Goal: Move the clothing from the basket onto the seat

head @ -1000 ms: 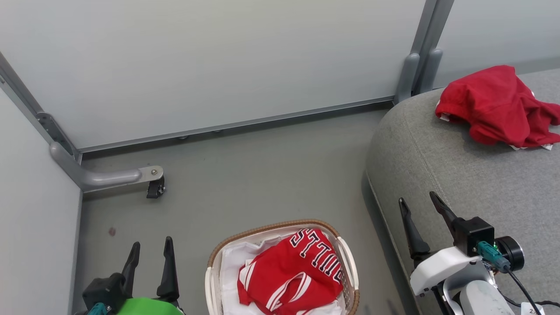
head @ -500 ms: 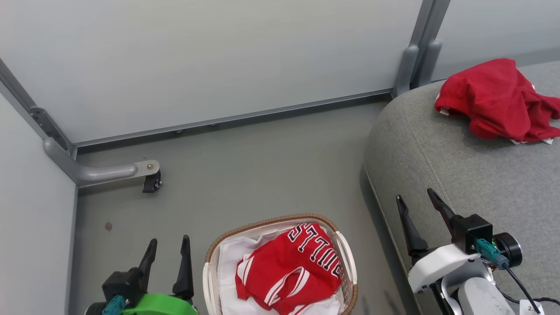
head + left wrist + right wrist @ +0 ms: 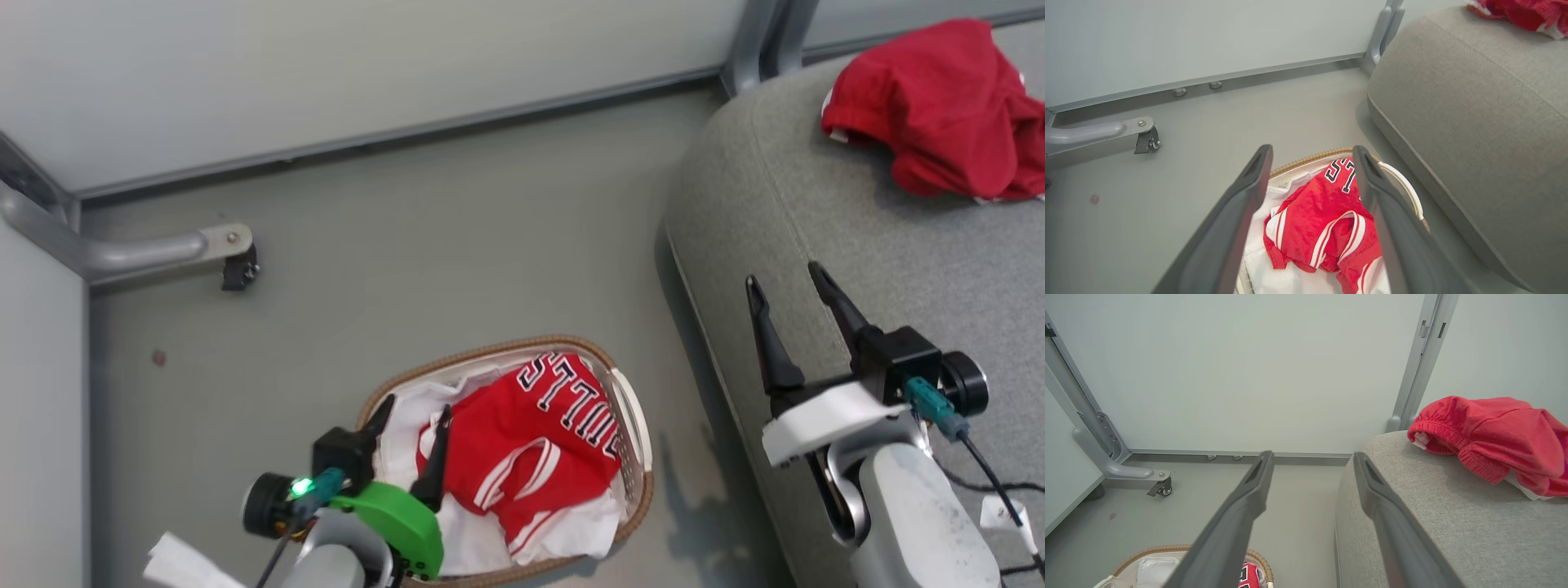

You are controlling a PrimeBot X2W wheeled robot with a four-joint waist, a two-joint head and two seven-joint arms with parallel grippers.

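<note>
Grey woven fabric covers the seat (image 3: 857,245) on the right, and one red garment (image 3: 939,98) already lies crumpled on its far part. On the floor (image 3: 408,229) near the seat stands the basket (image 3: 490,347), lined with a white sheet (image 3: 571,531). A red jersey (image 3: 531,441) lettered in black lies on top of the sheet. The left gripper (image 3: 416,404) hangs over the basket's left part, fingers spread wide with nothing between them. The right gripper (image 3: 781,273) hovers above the seat's edge, likewise spread and empty. The step in hand looks like the reach for the jersey. The next move calls for lowering the left fingers onto a raised fold of red cloth and closing on that alone, leaving the sheet behind.
</note>
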